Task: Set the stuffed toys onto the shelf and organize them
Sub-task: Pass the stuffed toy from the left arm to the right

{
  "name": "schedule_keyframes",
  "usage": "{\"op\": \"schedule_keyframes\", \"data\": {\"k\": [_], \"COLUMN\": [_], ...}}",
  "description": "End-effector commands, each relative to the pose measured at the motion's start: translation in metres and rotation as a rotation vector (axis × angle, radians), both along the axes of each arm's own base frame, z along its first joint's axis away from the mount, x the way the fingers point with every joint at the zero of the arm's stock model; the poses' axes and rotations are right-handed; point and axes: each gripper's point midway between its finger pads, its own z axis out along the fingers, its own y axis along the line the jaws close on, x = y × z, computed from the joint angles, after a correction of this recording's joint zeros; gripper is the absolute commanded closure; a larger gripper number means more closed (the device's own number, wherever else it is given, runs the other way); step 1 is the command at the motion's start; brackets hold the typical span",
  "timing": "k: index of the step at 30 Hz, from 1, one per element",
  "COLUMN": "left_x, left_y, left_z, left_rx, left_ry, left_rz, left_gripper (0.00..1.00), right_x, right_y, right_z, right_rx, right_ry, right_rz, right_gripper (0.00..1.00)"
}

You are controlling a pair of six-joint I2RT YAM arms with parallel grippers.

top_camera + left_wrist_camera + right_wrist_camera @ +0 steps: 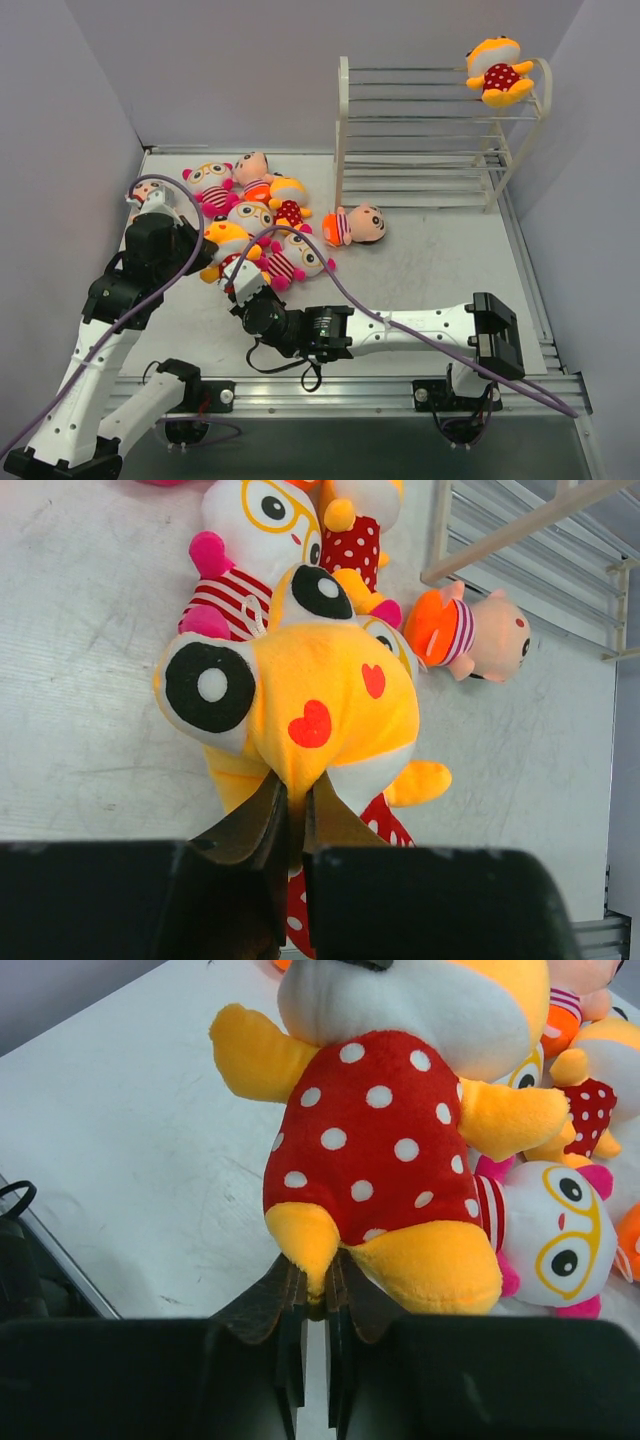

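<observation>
Right, both pincers are on one yellow polka-dot doll (228, 242), as far as the overhead view shows. It sits between the two arms at the near edge of the pile (255, 205).

- Left pincer (295, 805): jaws almost together, pinching the edge of the doll's head (320, 700). Big black eyes and red heart cheeks face that camera.
- Right pincer (315, 1280): jaws narrow, clamped on one yellow foot. The red white-dotted body (370, 1130) rises above the fingers.
- The doll is clear of the counter (430, 275).

Other toys:
- Second yellow doll (500, 72) sits on the top tier of the shelf (430, 130), at its right end against the side frame.
- Shelf stands at the far right of the counter, only a small gap from the pile.
- Peach-faced doll (358, 225) lies on its side on the counter, alone, between the pile and the shelf and near the shelf's front left leg.
- The pile holds pink-striped glasses dolls (212, 185), more peach-faced ones and another yellow one, all touching or overlapping. One glasses doll (560, 1235) lies just beside the gripped doll's feet.
</observation>
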Motion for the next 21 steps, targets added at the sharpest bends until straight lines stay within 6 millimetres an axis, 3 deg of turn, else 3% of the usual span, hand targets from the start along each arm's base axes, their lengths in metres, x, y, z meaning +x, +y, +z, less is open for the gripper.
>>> {"op": "schedule_keyframes", "data": {"k": [1,4,5,6,9,10,12,13,17,21], "left_x": [-0.001,-0.001,-0.001,-0.002,0.000,0.000,0.002,0.004,0.007,0.008], "left_y": [-0.006,-0.005,-0.005,-0.004,-0.003,-0.002,0.003,0.004,0.012,0.022], "left_z": [0.024,0.027,0.029,0.031,0.043,0.047,0.059,0.064,0.085,0.100], "left_rx": [-0.043,-0.039,-0.039,-0.034,-0.035,-0.034,-0.021,-0.015,0.024,0.068], "left_ry": [-0.067,-0.086,-0.094,-0.103,-0.148,-0.161,-0.197,-0.211,-0.268,-0.312], "left_rz": [-0.017,-0.019,-0.022,-0.023,-0.025,-0.020,-0.001,0.003,0.023,0.052], "left_gripper": [0.98,0.96,0.92,0.75,0.56,0.43,0.31,0.19,0.05,0.04], "right_x": [0.009,0.008,0.008,0.007,0.005,0.005,0.005,0.006,0.011,0.017], "right_y": [0.000,-0.006,-0.009,-0.012,-0.024,-0.028,-0.039,-0.046,-0.073,-0.105], "right_z": [0.034,0.040,0.040,0.049,0.059,0.058,0.070,0.069,0.082,0.104], "right_rx": [0.111,0.114,0.106,0.118,0.112,0.094,0.101,0.079,0.059,0.051], "right_ry": [-0.026,-0.030,-0.032,-0.035,-0.041,-0.040,-0.046,-0.045,-0.049,-0.064], "right_rz": [-0.049,-0.039,-0.038,-0.032,-0.021,-0.021,-0.025,-0.030,-0.053,-0.095], "right_gripper": [1.00,1.00,1.00,1.00,1.00,1.00,1.00,1.00,1.00,1.00]}}
